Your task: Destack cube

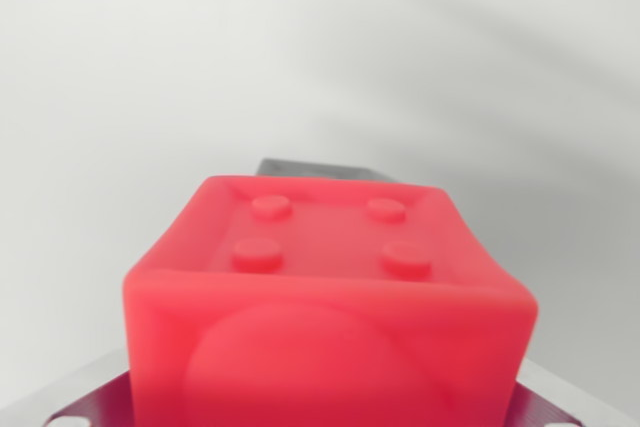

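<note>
Lower centre of the frame: a red cube [325, 312] fills the wrist view, its upper face sunken and carrying four round studs, its near face bulging in a shallow dome.
Behind the cube: part of a grey cube shows as a narrow strip at the far edge, touching or just beyond it.
Bottom corners: pale metal parts [85, 397] of the gripper [320, 277] flank the cube at lower left and lower right.
Pincer: seemingly closed around the red cube, with metal on its left and right sides, though actual contact cannot be confirmed.
Background: a plain white surface [150, 67], crossed by soft grey shadow bands in the upper right.
Stack: a second, grey cube is partly visible, but whether this one sits on another cannot be told.
Risk: the cube looks soft and rounded; a light or off-centre grip could let it twist or slip free.
Containers: none in sight, and only the gripper seems to hold anything.
</note>
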Available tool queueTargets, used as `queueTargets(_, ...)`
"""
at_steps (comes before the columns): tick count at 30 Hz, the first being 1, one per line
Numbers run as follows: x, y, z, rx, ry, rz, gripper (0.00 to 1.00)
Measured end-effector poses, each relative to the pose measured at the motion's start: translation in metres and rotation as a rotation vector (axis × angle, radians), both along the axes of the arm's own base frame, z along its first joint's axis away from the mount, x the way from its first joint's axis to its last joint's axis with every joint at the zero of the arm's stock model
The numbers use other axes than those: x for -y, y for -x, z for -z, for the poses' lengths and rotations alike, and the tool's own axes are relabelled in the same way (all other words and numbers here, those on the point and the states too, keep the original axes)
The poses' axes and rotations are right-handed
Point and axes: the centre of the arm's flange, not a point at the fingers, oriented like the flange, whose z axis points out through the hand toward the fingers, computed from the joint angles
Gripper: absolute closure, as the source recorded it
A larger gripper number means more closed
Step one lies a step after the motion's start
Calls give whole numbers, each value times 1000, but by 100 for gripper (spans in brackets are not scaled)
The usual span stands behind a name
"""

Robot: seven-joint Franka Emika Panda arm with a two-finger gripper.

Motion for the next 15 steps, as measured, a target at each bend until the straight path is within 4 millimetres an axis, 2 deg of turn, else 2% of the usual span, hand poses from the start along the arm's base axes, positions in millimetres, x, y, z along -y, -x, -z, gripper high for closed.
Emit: queueTargets(15, -9, -26, 7, 0, 0, -57, 100)
